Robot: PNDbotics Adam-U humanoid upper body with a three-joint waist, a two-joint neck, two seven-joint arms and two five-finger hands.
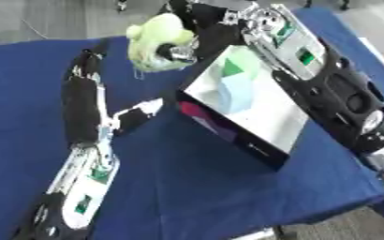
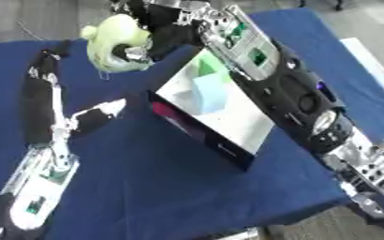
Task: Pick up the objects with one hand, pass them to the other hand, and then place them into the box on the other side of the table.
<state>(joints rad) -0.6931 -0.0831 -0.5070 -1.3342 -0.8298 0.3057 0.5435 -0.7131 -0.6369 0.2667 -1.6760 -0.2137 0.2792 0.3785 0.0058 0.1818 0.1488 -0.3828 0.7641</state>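
black arms (image 1: 82, 108) — silver joints, green markings

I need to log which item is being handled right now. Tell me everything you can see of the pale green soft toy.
The pale green soft toy looks plush and rounded, yellowish green, with a lobed top and no clear face visible. It is at the far side of the blue table, just left of the box and outside it. The right hand has dark fingers curled round its right side. It is lifted off the cloth.
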